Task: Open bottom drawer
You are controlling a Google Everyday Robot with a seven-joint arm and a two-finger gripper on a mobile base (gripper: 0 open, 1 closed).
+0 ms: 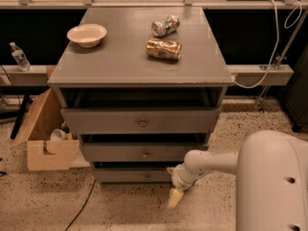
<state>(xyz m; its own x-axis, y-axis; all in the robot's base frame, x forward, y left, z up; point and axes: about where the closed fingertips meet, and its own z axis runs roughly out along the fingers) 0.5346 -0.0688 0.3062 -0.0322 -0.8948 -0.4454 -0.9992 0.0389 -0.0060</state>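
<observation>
The bottom drawer point(130, 175) is sitting lowest under the counter's point(115, 61) front edge, and the arm is hiding its right end. The gripper point(175, 194) is hanging at that right end, close to the floor. Its fingers are apart; whether it is touching the drawer cannot be told.

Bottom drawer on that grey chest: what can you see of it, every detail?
The bottom drawer is the lowest and slimmest of three in the grey chest, just above the speckled floor. Its front looks like grey painted wood, with one small round metal knob at the centre. It does not look pulled out. Its right end is hidden behind the robot's white arm, whose gripper hangs low in front, below and right of the knob; contact cannot be told.
</observation>
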